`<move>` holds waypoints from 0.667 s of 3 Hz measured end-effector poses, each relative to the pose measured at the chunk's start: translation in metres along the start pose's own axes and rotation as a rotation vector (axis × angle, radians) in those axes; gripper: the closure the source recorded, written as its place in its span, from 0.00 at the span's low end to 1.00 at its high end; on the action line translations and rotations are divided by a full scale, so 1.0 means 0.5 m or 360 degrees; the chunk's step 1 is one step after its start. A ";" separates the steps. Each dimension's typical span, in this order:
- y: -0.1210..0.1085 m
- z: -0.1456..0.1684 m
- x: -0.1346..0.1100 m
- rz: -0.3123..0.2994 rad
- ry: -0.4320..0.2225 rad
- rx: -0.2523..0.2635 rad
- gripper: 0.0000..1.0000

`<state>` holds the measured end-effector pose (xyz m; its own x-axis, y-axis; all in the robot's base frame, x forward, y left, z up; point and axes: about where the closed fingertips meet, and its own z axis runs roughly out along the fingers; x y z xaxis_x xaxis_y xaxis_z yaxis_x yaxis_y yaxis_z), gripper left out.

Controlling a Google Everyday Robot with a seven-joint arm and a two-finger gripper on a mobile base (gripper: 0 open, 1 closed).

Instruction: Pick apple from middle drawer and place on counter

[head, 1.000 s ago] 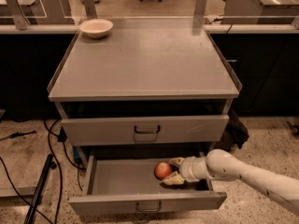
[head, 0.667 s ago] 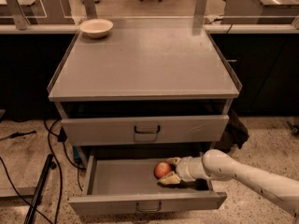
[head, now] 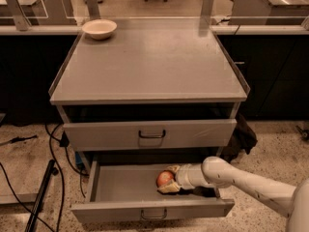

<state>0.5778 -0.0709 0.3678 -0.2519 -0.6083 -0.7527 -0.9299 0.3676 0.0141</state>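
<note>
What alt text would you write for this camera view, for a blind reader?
A white robot arm reaches from the right into the open middle drawer, its gripper at a red apple. The grey counter above holds a cream bowl at its far left corner.

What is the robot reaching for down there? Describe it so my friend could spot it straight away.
Find the flat grey counter; look below it to the shallow drawer pulled out near the floor. Inside, right of centre, lies the apple with the robot's hand at it: small, round, red-orange, unlike the cream bowl up top.
</note>
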 end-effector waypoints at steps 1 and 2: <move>0.000 0.000 0.000 0.0000 0.0000 0.0000 0.58; 0.000 0.000 0.000 0.0000 0.0000 0.0000 0.81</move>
<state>0.5777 -0.0709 0.3678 -0.2520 -0.6081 -0.7527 -0.9299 0.3675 0.0144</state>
